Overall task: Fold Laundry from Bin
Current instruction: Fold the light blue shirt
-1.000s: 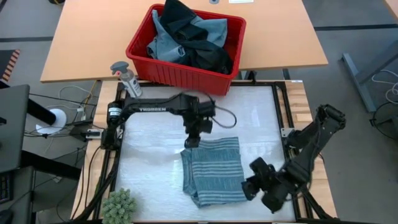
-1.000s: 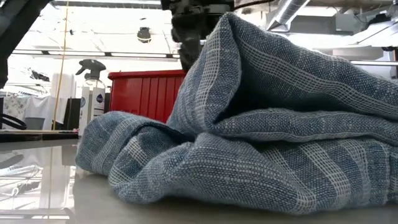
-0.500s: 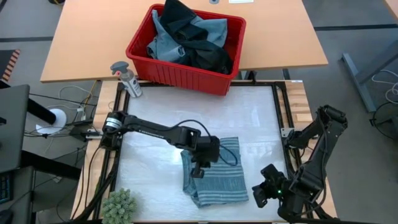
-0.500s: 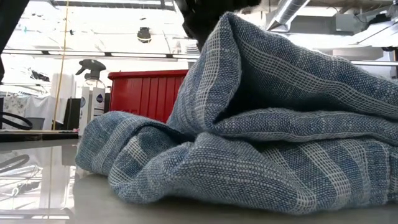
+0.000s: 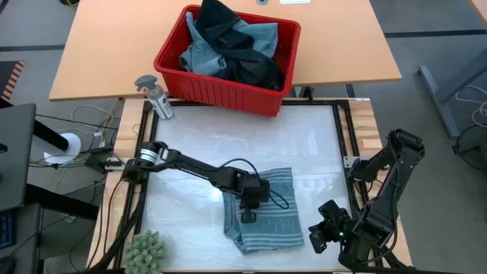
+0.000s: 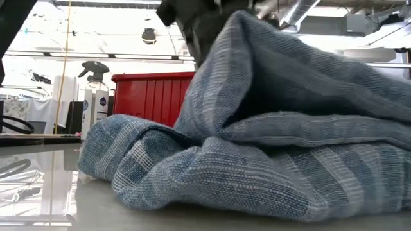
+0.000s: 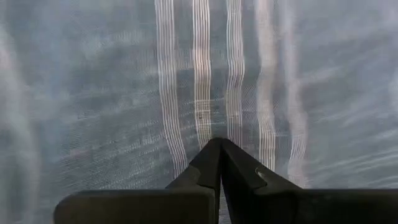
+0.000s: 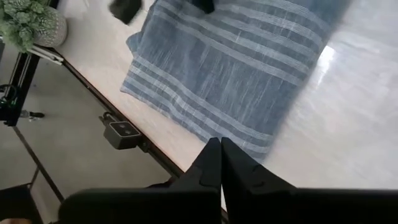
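— Where is the striped cloth [image 5: 262, 211] sitting right now?

— It is lying folded on the white worktop [image 5: 190, 144], toward the near edge, its pale stripes showing in the overhead picture. From table height it is bulging up in soft rolled layers.

— And the left claw [image 5: 248, 216]?

— It is hanging over the cloth's left half, fingers [image 7: 211, 163] pressed together, pointing down at the stripes. It is probably touching the fabric, though I cannot tell for sure from these angles. It is not pinching anything that I can see.

— The rest of the laundry?

— The pile [image 5: 228, 46] of light blue and black pieces is sitting in the red bin [image 5: 221, 95], which is standing on the wooden table [image 5: 99, 53] beyond the white surface, well apart from the folded cloth.

— What about the right claw [image 5: 316, 237]?

— It is waiting off the cloth's right corner, near the front edge, fingers [image 8: 214, 163] also pressed together and holding nothing.

— Anything else around?

— A spray bottle [image 5: 154, 95] is standing just beside the bin, and a small green plant [image 5: 144, 251] is sitting at the near left corner.
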Available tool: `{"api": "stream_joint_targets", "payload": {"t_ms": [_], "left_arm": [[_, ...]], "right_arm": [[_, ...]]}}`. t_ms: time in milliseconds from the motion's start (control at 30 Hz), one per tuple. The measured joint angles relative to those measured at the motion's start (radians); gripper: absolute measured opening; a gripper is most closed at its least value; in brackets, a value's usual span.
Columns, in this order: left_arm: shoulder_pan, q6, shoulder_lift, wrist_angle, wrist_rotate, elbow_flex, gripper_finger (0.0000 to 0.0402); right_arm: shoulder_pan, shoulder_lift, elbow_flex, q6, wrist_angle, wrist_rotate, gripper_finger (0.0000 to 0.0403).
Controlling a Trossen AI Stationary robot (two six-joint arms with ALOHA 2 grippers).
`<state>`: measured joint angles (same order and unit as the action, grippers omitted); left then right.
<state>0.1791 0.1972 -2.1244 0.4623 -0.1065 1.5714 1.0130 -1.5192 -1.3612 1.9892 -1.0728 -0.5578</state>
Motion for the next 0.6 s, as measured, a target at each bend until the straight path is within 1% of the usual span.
{"api": "stream_joint_targets", "payload": {"t_ms": [133,233,333,433,600], "left_arm": [[-0.011,0.068,-0.09,-0.031,-0.033,0.032,0.0],[-0.033,0.078,-0.15,-0.057,-0.072,0.086,0.0],[-0.062,0.076,-0.208,-0.06,-0.072,0.169,0.0],[-0.107,0.076,-0.26,-0.071,-0.029,0.264,0.0],[-0.226,0.031,-0.346,-0.064,0.107,0.459,0.0]], "right_arm": [[0.0,0.0,0.001,0.0,0.008,0.002,0.002],[0.0,0.0,0.0,0.001,0.021,0.003,0.0031],[0.0,0.0,0.0,0.002,0.035,0.005,0.0039],[0.0,0.0,0.0,0.002,0.043,0.005,0.0037],[-0.001,0.0,0.0,0.002,0.038,0.002,0.0022]]}}
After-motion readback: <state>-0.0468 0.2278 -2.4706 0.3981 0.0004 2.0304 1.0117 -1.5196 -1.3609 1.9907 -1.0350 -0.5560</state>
